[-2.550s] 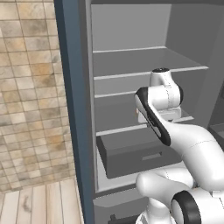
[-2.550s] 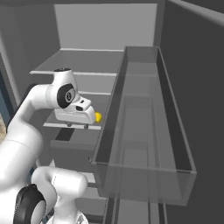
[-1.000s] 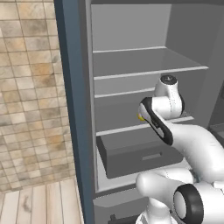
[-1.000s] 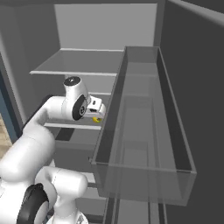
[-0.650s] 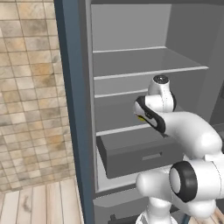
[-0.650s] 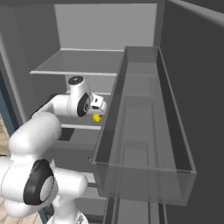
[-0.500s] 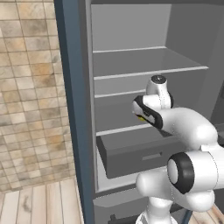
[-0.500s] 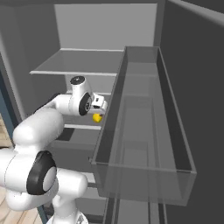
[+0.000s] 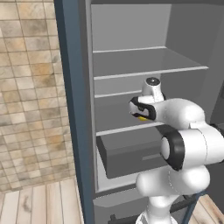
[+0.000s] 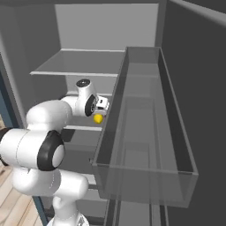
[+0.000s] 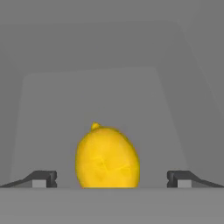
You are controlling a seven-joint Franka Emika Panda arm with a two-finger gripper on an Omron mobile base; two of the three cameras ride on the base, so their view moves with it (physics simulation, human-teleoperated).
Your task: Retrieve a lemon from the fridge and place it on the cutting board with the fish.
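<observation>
We are reaching for the lemon [image 11: 107, 156] inside the fridge [image 9: 131, 61].
Our end effector [image 11: 111, 179] is spread wide, the lemon sits between its fingertips [image 11: 43, 178]; next we judge: ease forward, then clamp.

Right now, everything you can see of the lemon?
The lemon is small, bright yellow, dimpled skin, oval with a nub end pointing up in the hand view. It sits on a grey fridge shelf, centred between the open claw's fingertips, a gap showing on each side. Nothing else touches it.
</observation>
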